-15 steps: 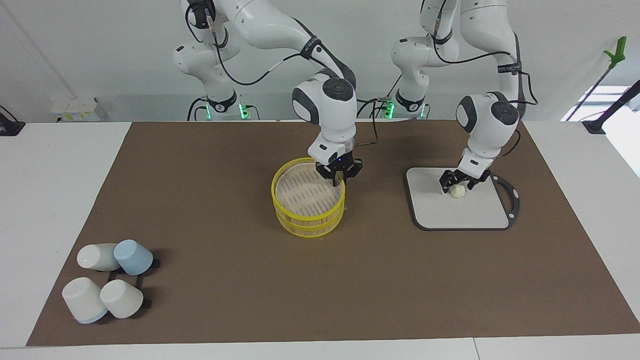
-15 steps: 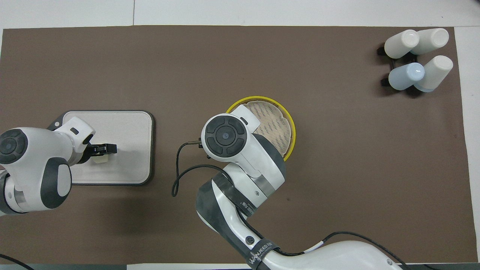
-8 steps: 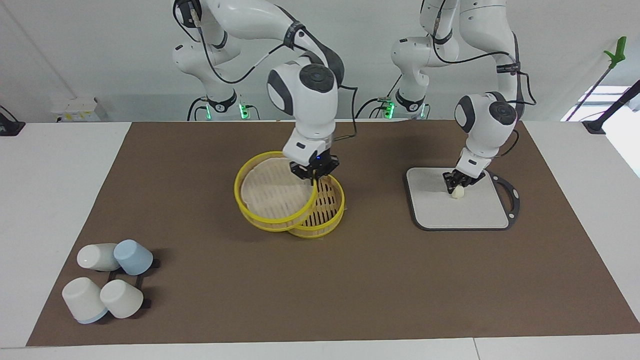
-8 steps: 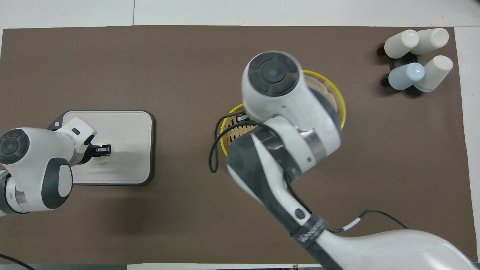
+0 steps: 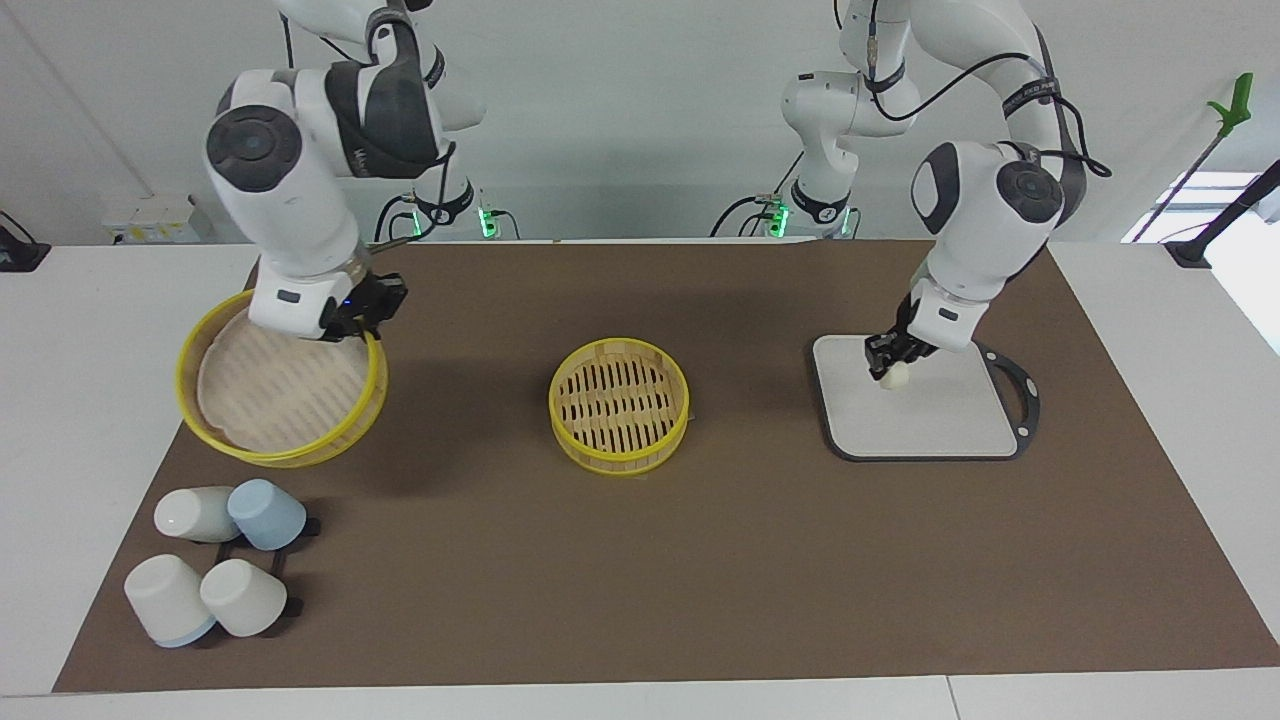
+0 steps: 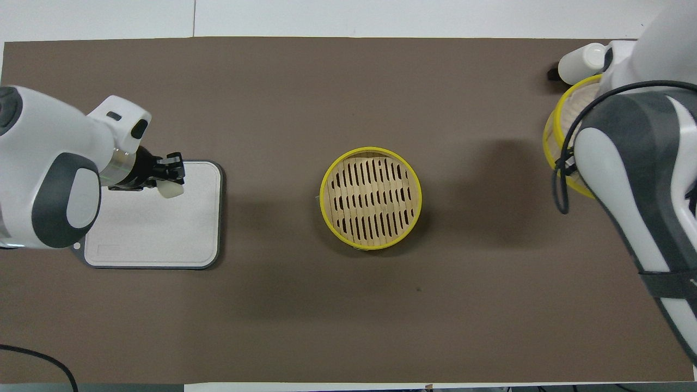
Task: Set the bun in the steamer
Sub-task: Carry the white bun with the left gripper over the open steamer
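The steamer (image 5: 619, 405) (image 6: 371, 197) stands uncovered mid-mat, and its slatted base holds nothing. Its yellow-rimmed lid (image 5: 270, 385) (image 6: 561, 141) hangs tilted over the right arm's end of the mat, with my right gripper (image 5: 352, 325) shut on its rim. The cream bun (image 5: 896, 378) (image 6: 172, 189) is pinched in my left gripper (image 5: 888, 365) (image 6: 173, 177), a little above the grey board (image 5: 940, 420) (image 6: 152, 239), over the board's edge nearest the steamer.
Several cups (image 5: 220, 560) lie on a black rack at the mat's corner by the right arm's end, farthest from the robots and just past the raised lid. In the overhead view the right arm covers most of them.
The right gripper lifted the lid off the steamer and carried it to the right arm's end of the mat. The left gripper closed on the bun and raised it off the board.
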Controlling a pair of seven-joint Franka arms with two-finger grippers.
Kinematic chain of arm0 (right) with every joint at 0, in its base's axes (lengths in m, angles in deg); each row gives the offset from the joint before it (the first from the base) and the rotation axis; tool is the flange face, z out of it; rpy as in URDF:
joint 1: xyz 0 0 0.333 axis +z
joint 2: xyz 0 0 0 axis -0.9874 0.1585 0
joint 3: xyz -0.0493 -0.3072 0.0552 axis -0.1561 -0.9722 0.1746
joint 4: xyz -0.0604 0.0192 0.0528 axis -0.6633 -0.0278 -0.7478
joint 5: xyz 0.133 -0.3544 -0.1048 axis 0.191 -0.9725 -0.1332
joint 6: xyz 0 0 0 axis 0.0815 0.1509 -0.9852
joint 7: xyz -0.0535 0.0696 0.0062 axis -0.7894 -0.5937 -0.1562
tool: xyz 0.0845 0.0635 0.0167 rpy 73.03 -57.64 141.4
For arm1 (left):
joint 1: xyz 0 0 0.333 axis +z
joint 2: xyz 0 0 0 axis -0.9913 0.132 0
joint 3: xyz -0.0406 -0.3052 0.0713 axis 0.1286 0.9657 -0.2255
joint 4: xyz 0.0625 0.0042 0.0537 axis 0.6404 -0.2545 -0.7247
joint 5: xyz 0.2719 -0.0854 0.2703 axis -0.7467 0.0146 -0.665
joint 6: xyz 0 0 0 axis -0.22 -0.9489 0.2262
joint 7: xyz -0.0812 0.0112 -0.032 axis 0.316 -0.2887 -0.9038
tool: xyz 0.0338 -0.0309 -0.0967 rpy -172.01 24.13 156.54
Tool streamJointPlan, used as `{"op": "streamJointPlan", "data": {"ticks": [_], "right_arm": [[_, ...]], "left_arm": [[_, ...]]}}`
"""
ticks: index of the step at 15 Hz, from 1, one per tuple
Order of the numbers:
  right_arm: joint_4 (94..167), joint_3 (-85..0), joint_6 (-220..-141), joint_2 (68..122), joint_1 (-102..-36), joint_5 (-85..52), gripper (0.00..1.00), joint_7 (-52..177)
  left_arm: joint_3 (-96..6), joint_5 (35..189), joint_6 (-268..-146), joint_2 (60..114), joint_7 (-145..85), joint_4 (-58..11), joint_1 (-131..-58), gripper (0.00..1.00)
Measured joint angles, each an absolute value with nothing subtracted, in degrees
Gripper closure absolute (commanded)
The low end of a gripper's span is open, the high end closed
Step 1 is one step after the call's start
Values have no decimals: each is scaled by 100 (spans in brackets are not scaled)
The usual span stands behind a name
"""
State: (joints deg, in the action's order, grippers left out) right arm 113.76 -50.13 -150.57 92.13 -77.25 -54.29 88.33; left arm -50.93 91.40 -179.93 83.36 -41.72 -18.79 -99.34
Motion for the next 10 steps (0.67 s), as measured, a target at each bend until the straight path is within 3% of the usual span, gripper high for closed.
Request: {"op": "streamJointPlan", "data": {"ticks": [2, 4, 7, 10], "right_arm": [[11571, -5012, -15417, 9214, -7945, -5817, 100, 9744], [11730, -4976, -15788, 9202, -7921, -6160, 100, 10304], [11877, -4922, -16176, 9166, -7835, -6255, 100, 10748], [11961, -4929, -16304, 9125, -7839, -6259, 100, 10903]], "left_arm": [[-5062, 9166, -17907, 8680, -5318, -1214, -10677, 67], [-5038, 9186, -18301, 8929, -6198, -1017, -11444, 67], [-5040, 9191, -19429, 9157, -7004, -1349, -12480, 67], [-5065, 9191, -20168, 9367, -7123, -1871, -12905, 66]]}}
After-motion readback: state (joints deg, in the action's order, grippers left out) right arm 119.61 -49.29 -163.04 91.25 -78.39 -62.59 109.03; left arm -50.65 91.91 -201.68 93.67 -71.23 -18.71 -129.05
